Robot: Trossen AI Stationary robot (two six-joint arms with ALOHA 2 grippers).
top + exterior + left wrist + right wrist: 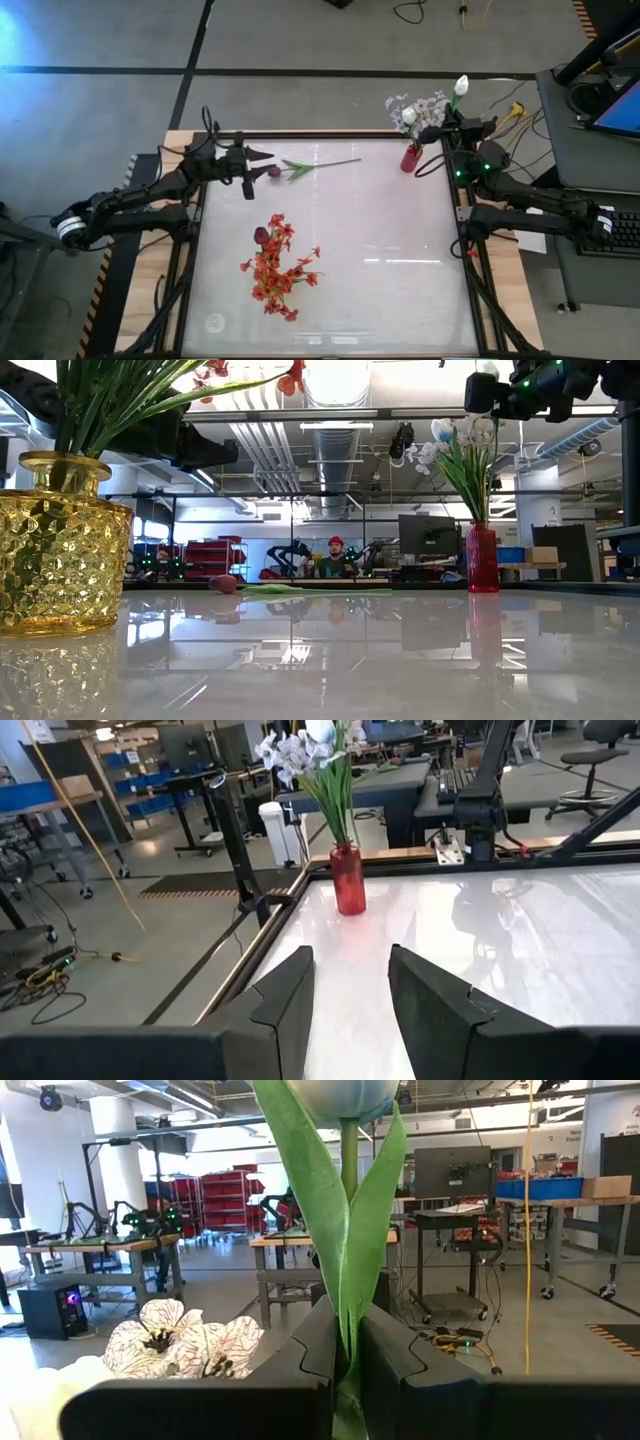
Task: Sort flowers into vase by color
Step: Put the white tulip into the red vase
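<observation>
A dark maroon tulip [274,171] lies flat on the white table near the far edge, its green stem [320,165] pointing right. It also shows far off in the low view as a maroon tulip [226,584]. My left gripper [262,160] hovers open just left of the bud, nothing between its fingers [290,990]. A red vase [410,159] at the far right holds white and pale lavender flowers [420,108]. Beside it my right gripper [447,128] is shut on a white-budded flower [461,86]. Red-orange flowers [280,265] stand in a yellow glass vase [60,545]. My right gripper pinches the white-budded flower's stem and the long green leaves wrapped round it [350,1280] between its two fingers [300,1360], some way below the bud. The fingers lie across the stem. The flower stands upright above them, clear of the table; its lower end is hidden by the gripper.
The table's wooden frame [330,133] runs along the far edge just behind the tulip. The glossy surface [390,260] between the two vases is bare but for the tulip. Beyond the table are cables, a desk with a laptop at the right, and a seated person [335,560] far off.
</observation>
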